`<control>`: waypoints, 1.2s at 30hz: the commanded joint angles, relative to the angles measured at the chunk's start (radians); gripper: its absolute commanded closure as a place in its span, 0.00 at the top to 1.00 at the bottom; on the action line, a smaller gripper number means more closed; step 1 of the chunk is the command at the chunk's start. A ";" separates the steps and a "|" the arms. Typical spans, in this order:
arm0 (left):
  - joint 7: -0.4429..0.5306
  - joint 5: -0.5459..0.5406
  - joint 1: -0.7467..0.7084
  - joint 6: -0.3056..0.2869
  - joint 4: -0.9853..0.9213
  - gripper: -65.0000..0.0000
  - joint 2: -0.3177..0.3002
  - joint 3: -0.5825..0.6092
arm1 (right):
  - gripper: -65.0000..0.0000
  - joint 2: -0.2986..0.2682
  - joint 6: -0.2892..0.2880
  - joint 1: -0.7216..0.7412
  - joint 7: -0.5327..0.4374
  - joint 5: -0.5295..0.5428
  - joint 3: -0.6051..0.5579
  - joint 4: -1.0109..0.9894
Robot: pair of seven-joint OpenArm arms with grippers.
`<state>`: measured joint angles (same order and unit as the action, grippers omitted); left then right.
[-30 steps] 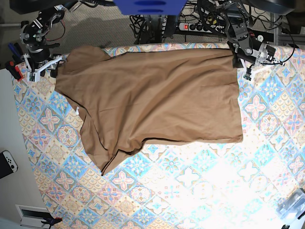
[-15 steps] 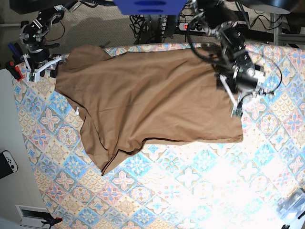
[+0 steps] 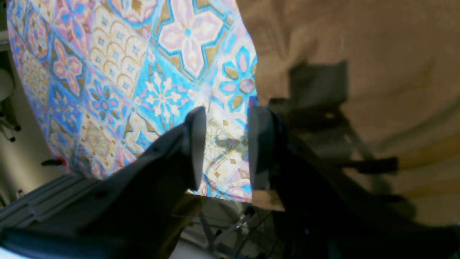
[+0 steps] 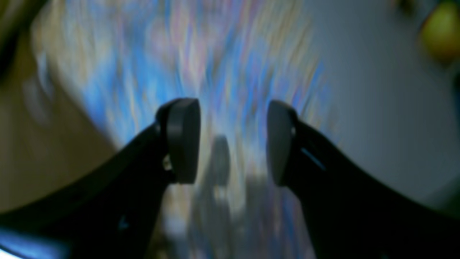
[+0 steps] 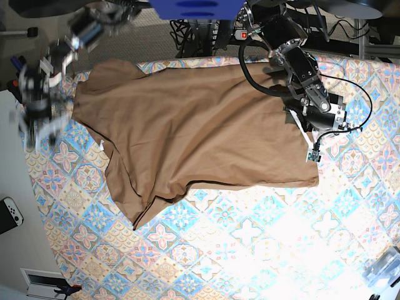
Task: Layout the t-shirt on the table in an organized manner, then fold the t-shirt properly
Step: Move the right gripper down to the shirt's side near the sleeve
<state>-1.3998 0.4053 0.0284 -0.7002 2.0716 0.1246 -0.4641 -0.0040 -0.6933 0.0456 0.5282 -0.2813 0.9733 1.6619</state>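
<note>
The brown t-shirt [image 5: 200, 131] lies spread across the far half of the patterned table [image 5: 250, 237], with a sleeve bunched at the near left and a small white tag [image 5: 100, 145] at its left edge. My left gripper [image 5: 313, 150] hovers over the shirt's right edge. In the left wrist view the left gripper [image 3: 224, 144] is open above the bare table [image 3: 107, 72], just beside the t-shirt [image 3: 359, 54]. My right gripper [image 5: 37, 125] is motion-blurred off the shirt's left side. In the right wrist view the right gripper [image 4: 231, 140] is open and empty.
Cables and a power strip [image 5: 262, 34] run behind the table's far edge. A white game controller [image 5: 9, 212] lies off the table at the left. A clear plastic item [image 5: 384, 265] sits at the near right corner. A blue block [image 5: 194, 7] hangs at top centre.
The left arm has swung from the shirt's far right corner toward me along its right edge. The right arm has left the far left corner and is moving nearer, blurred.
</note>
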 commanded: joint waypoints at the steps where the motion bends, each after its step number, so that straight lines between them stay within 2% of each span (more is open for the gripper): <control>1: 0.004 0.002 0.015 0.002 0.013 0.30 0.000 0.003 | 0.44 -0.006 -0.005 0.026 -0.012 0.020 -0.023 0.002; 11: 0.004 0.002 0.014 0.002 0.014 0.30 -0.023 -0.002 | 0.44 -0.014 -0.005 0.222 -0.010 0.018 -0.027 -0.323; 16: 0.004 0.004 0.009 0.002 0.013 0.30 -0.023 -0.002 | 0.44 -0.090 -0.005 0.294 -0.010 0.018 -0.027 -0.475; 21: 0.004 0.004 0.009 0.002 0.013 0.30 -0.023 -0.002 | 0.44 -0.118 -0.005 0.396 -0.013 0.017 -0.027 -0.639; 24: 0.004 0.004 0.011 0.002 0.013 0.30 -0.023 -0.002 | 0.44 -0.184 -0.005 0.452 -0.015 0.017 -0.030 -0.730; 30: 0.004 0.004 0.012 0.002 0.013 0.30 -0.023 -0.002 | 0.44 -0.232 -0.005 0.555 -0.112 0.014 -0.032 -0.983; 36: 0.004 0.004 0.012 0.002 0.013 0.30 -0.023 -0.002 | 0.44 -0.232 -0.005 0.589 -0.178 0.011 -0.038 -1.166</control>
<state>-1.4002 0.4049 0.0254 -0.7002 2.0705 0.1047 -0.4679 -0.1940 -0.7036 0.5976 0.3878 -0.2935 0.9340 0.4713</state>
